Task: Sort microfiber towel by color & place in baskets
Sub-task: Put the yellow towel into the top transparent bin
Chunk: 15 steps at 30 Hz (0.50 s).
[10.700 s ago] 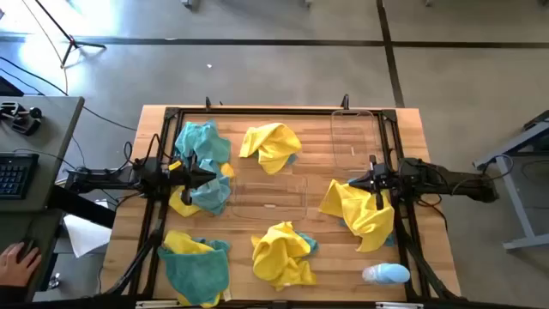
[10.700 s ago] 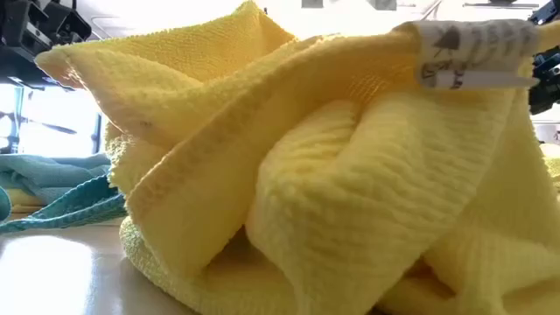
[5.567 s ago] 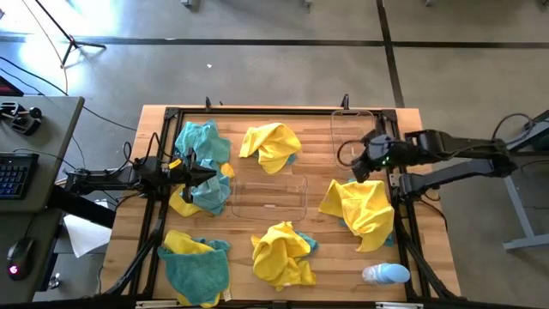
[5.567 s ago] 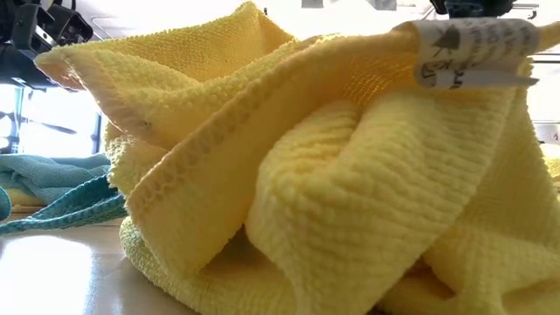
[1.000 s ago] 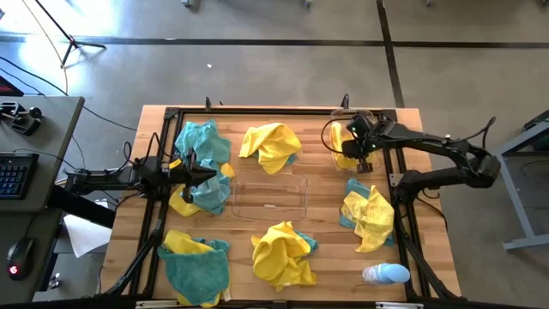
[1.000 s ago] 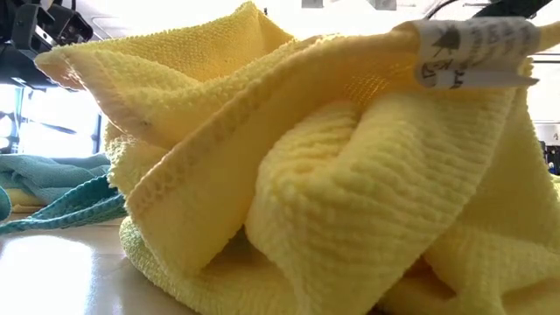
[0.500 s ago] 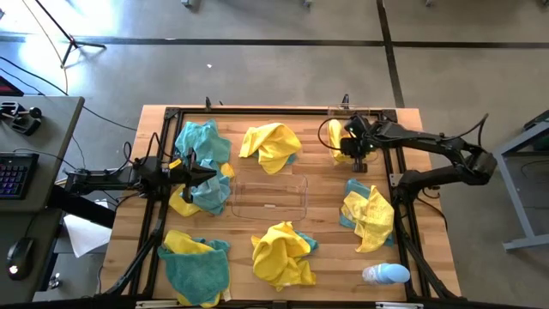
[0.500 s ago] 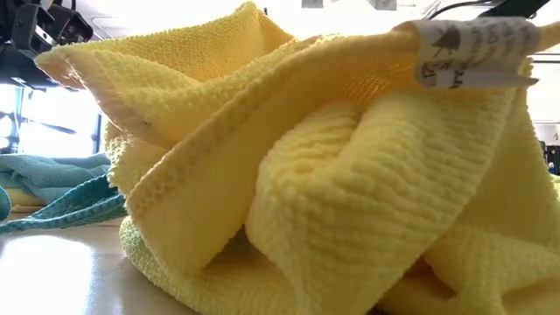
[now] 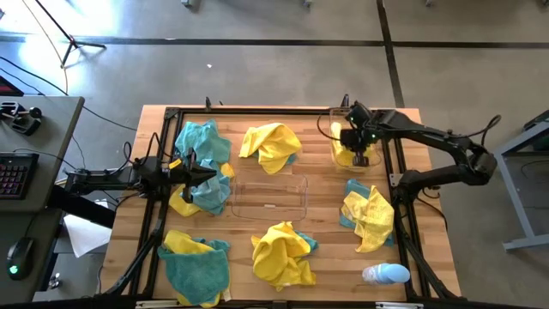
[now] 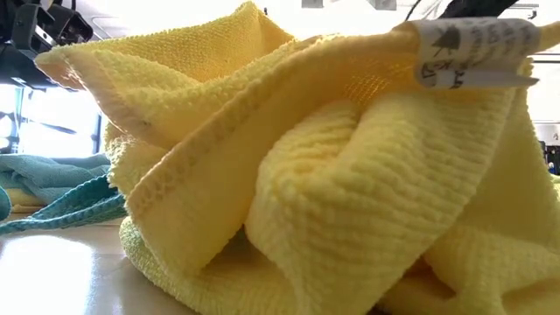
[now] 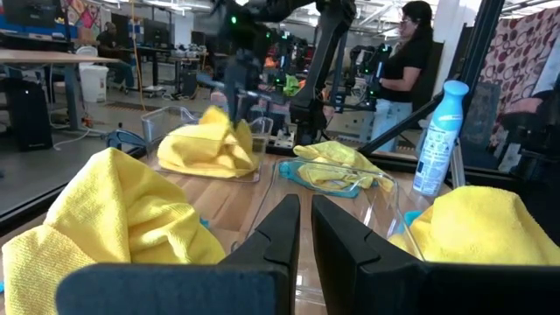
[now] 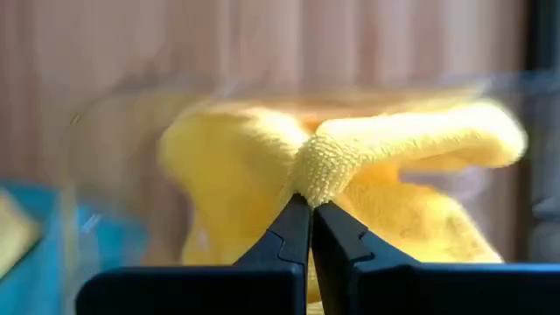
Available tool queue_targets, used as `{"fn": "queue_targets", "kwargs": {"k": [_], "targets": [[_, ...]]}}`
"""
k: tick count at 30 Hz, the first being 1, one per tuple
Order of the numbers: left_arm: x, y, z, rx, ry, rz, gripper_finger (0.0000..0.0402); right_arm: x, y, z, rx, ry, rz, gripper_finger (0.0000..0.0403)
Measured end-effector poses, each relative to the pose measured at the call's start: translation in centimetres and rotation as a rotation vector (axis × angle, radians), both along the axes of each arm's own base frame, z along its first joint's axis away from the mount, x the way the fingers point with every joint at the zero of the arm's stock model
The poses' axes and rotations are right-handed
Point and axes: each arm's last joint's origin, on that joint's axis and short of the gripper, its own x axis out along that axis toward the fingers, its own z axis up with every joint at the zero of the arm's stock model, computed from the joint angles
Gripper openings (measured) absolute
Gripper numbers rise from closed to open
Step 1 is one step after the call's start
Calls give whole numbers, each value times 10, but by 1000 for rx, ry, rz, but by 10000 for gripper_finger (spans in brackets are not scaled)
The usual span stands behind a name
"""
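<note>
Your right gripper (image 9: pixel 358 144) has swung across to the far clear basket (image 9: pixel 337 116) over the last few seconds, carrying a yellow towel (image 9: pixel 346 153) with it; a second ago that cloth hung a little nearer the basket's far end, and it now sits down inside the walls. The wrist view shows the fingers still pinched tight on a fold of the towel (image 12: pixel 341 166), so it isn't released yet. By my reading the first yellow is delivered once you let go.

Below the right gripper, lifting that towel has uncovered a teal cloth (image 9: pixel 356 189) under the remaining yellow one (image 9: pixel 373 219).

Far across from it, your left gripper (image 9: pixel 208 171) waits over the teal-and-yellow pile (image 9: pixel 202 193), fingers nearly closed on nothing, beside the second basket (image 9: pixel 268 196), which holds no towel.
</note>
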Motion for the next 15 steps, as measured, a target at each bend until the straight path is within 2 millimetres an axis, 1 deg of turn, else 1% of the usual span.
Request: {"fn": "queue_targets", "kwargs": {"k": [3,6,10,15], "targets": [[0,0,0,0,0,0,21,3,-13,-6,-50,-64,-31,0],[0,0,0,0,0,0,21,-3,-25,-25,-3,-10,-94,0],[0,0,0,0,0,0,21,-7,-40,-45,78,39,-166,0],[0,0,0,0,0,0,21,-7,-50,-71,160,128,-200,0]]}}
